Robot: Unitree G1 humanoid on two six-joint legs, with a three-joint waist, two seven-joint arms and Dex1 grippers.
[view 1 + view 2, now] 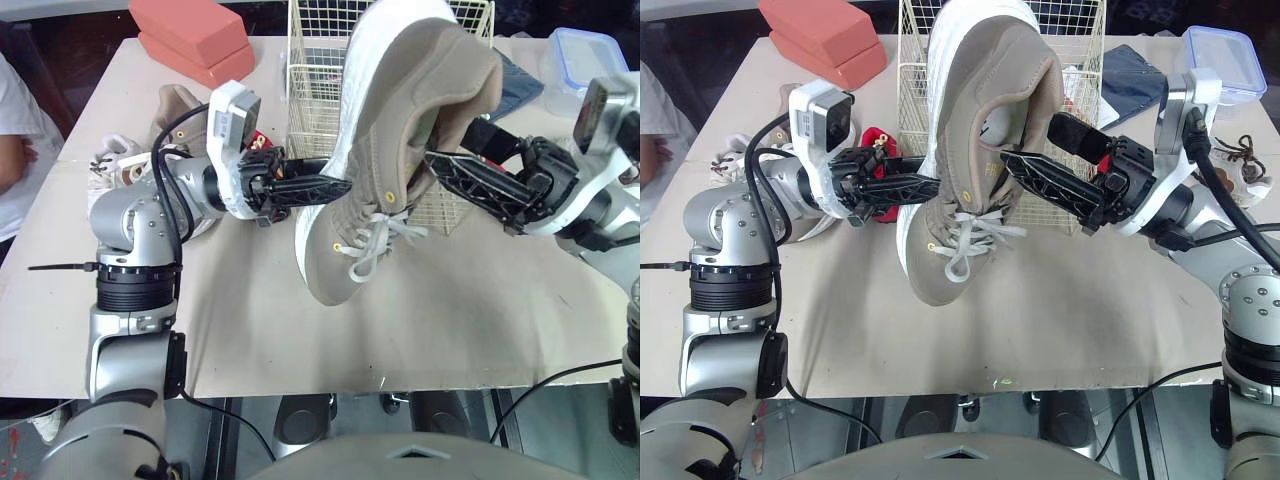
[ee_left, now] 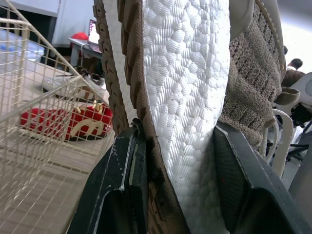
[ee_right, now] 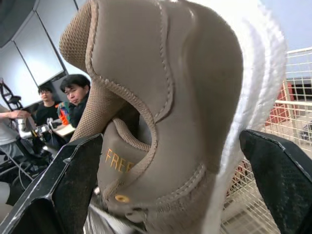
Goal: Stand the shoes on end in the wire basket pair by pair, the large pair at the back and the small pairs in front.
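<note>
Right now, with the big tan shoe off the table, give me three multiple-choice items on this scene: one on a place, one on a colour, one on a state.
1. Where is the large tan shoe?
A) in the air in front of the wire basket
B) standing inside it
C) lying under it

2. What colour are the two blocks at the back left corner of the table?
A) blue
B) green
C) salmon red

3. What state is the left gripper in?
A) open, holding nothing
B) shut on the large tan shoe
C) shut on a basket wire

Key:
1 A: the shoe hangs toe-down before the basket's front wires.
2 C: both blocks are salmon red.
3 B: the left wrist view has its fingers clamped on either side of the shoe.
</note>
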